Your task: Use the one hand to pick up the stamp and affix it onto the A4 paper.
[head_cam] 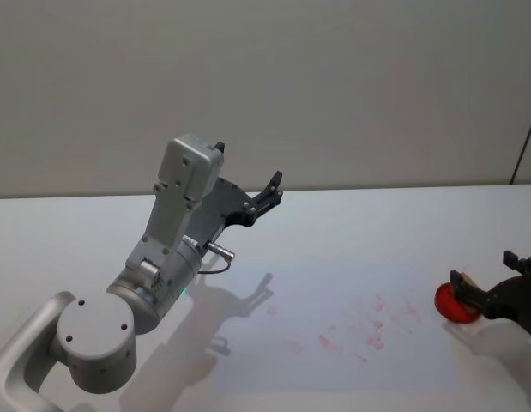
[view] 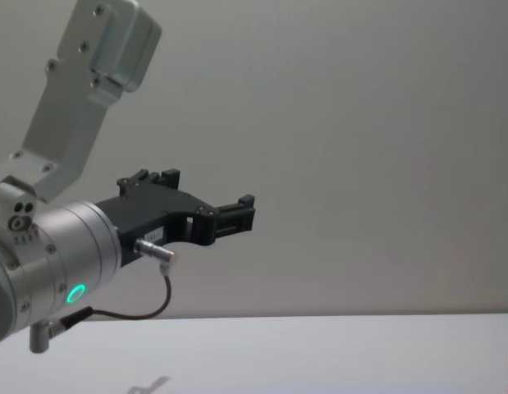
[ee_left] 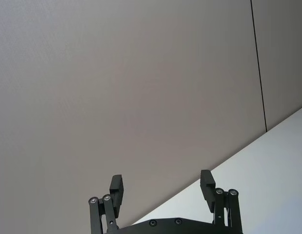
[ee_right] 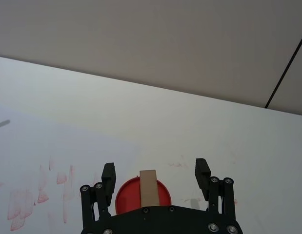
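We are seeing right gripper [head_cam: 482, 269] hovering at lower right of head view, fingers apart, flanking stamp [ee_right: 149, 187] without touching. Stamp standing on red pad [ee_right: 125, 197], right of paper [head_cam: 334, 296]. Left gripper [head_cam: 269, 190] idling mid-frame, raised, fingers apart.

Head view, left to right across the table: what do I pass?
Left arm's silver joint → left gripper, raised, jaws open → A4 paper with red marks → red ink pad → right gripper, jaws open at the pad.
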